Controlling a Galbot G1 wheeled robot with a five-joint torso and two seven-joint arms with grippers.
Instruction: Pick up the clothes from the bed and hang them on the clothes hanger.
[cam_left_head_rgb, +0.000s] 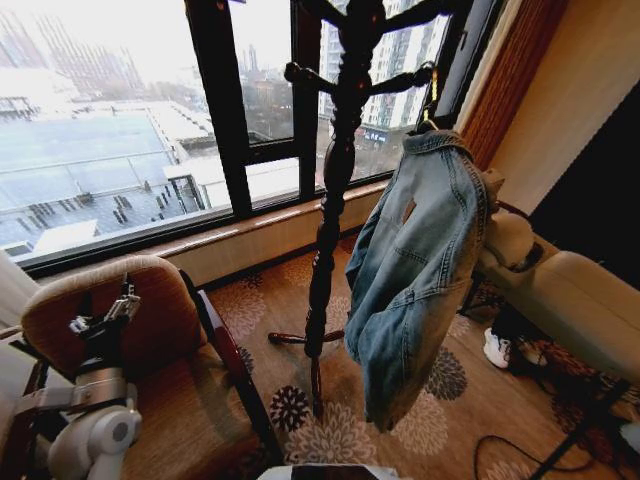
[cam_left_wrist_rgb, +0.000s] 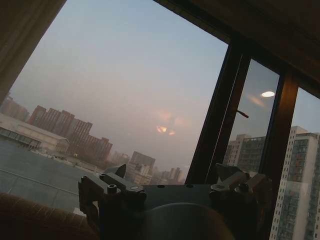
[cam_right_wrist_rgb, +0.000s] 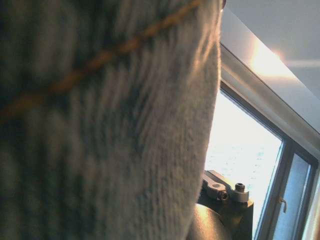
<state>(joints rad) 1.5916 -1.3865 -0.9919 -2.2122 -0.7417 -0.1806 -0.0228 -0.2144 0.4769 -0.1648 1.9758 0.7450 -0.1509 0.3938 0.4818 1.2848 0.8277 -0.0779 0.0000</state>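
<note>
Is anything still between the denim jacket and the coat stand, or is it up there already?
Nothing visible stands between them. The denim jacket already hangs from a peg of the dark wooden coat stand by the window, clear of the carpet. The left hand is low by the brown chair, well away. The right wrist view has denim close against it.

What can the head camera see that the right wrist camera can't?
Head view alone: the whole denim jacket hanging on a hanger from an arm of the dark wooden coat stand, the brown armchair, the floral carpet and the left pincer raised over that chair. Right wrist view alone: the jacket's weave very close, with an orange seam, and a bright ceiling. Both share the jacket and the window.
</note>
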